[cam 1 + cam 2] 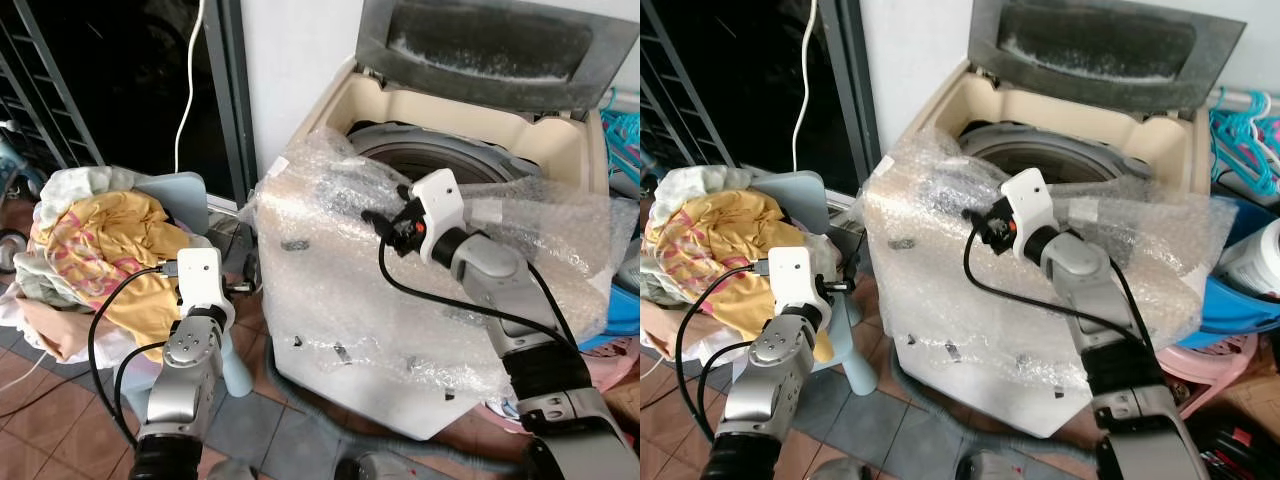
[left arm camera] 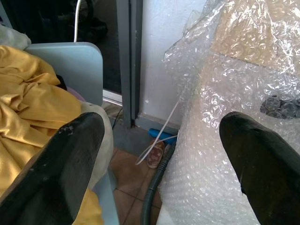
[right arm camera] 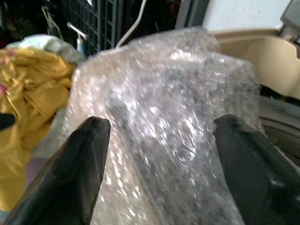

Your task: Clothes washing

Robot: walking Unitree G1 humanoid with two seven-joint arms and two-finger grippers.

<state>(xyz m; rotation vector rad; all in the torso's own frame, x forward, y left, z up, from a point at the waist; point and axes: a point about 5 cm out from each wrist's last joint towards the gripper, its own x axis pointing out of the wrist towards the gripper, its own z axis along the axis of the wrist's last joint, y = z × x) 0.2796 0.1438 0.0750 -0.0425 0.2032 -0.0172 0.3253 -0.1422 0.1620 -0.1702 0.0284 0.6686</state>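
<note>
We see one cream top-loading washing machine point(image 1: 440, 330) with its dark grey lid point(image 1: 490, 45) raised against the white wall, and one sheet of clear bubble wrap point(image 1: 340, 290) draped over its front and the near rim of the drum opening. One pale blue plastic chair point(image 1: 185, 195) stands just to the machine's left, carrying a single heap of laundry; the yellow patterned garment point(image 1: 110, 245) lies on top of that heap, with pale cloth under and around it. Our two silver arms are both raised. The left claw point(image 2: 159, 154) is beside the chair, between the heap and the wrapped machine; in the left wrist view its two black fingers point(image 2: 61, 168) stand wide apart and released, one close by the yellow cloth, the other near the bubble wrap, gripping nothing. The right claw point(image 3: 159, 159) hovers over the bubble wrap near the front rim of the machine's drum opening, its two fingers likewise spread and released. To the machine's right we count one blue basin point(image 1: 1240, 300) resting on one pink basket point(image 1: 1220, 355), with a bunch of turquoise hangers point(image 1: 1250, 130) above them. One white cable point(image 1: 190, 85) hangs down beside the dark doorway.
</note>
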